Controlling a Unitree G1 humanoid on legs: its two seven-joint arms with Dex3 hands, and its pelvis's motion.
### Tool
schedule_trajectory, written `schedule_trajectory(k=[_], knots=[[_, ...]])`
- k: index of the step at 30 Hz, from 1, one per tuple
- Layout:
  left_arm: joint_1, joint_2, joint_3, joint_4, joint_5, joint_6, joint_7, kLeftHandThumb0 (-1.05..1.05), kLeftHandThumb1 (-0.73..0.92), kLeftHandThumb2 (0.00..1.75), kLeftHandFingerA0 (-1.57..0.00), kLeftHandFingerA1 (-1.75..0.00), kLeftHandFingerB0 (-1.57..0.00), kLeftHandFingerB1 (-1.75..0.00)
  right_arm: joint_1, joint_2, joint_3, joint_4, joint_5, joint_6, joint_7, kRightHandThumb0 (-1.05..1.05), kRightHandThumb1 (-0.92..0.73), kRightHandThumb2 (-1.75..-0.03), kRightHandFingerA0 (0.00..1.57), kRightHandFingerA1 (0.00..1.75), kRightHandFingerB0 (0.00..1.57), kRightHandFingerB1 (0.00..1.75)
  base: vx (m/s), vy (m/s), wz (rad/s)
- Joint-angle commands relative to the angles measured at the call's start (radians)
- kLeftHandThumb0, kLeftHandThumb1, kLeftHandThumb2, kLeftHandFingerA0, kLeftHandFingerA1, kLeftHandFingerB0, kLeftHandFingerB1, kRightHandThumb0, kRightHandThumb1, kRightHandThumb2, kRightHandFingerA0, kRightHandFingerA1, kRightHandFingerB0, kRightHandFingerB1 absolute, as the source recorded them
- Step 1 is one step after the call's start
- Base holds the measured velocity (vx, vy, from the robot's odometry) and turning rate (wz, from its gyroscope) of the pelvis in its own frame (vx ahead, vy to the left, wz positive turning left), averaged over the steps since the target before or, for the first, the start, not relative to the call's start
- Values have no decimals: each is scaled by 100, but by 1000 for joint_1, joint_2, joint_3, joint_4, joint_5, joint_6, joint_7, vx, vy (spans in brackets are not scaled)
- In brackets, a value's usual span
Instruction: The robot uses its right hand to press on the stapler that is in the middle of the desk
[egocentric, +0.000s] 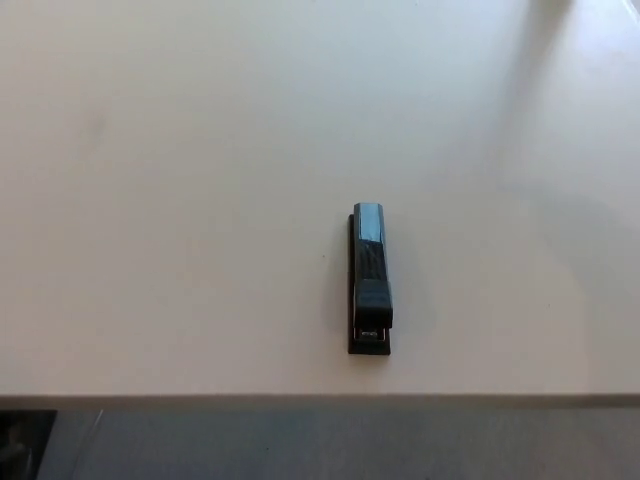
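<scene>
— Any lettering to read on the stapler (369, 278), just right of the frame's centre?

— None. Its black top and glossy front end carry no legible word, brand or number; a small pale patch at the near end is too blurred to make out.

— And the table (180, 200) around it?

— Plain and pale, no label, sign or print anywhere.

Neither the left hand nor the right hand was in view, and no arm, forearm or cable of the robot showed anywhere in the head view. Of its colours, shapes, screws and markings, therefore, nothing could be told at this moment.
</scene>
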Motion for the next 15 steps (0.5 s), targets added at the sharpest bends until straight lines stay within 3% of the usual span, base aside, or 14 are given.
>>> schedule_trajectory(k=[1, 4, 8, 10, 13, 15], knots=[[-32, 47, 6, 2, 12, 34, 37, -36, 63, 118, -5, -51, -4, -51, 100, -61, -144, 126, 125, -15, 72, 0, -78, -79, 99, 137, 68, 126, 0, 0, 0], [-32, 48, 7, 1, 12, 32, 35, -36, 62, 117, -5, -51, -4, -51, 124, -60, -157, 197, 109, -48, 76, -1, -79, -74, 105, 128, 75, 113, 0, 0, 0], [-38, 44, 10, 2, 11, 33, 34, -35, 64, 118, -5, -51, -5, -51, 155, -52, -146, 375, 78, -131, 88, -10, -79, -77, 101, 139, 65, 127, 0, 0, 0], [-38, 44, 11, -2, 11, 34, 33, -35, 64, 118, -6, -52, -5, -52, 158, -53, -131, 438, 64, -149, 87, -19, -76, -75, 104, 137, 66, 131, 0, 0, 0], [-41, 44, 8, -4, 17, 38, 38, -36, 63, 118, -6, -52, -5, -51, 161, -60, -74, 615, 2, -171, 41, -23, -73, -79, 109, 129, 76, 122, 0, 0, 0], [-45, 44, 5, -2, 21, 38, 40, -35, 64, 118, -6, -51, -5, -51, 162, -56, -18, 709, -54, -154, -17, -23, -73, -75, 107, 133, 77, 120, 0, 0, 0]])
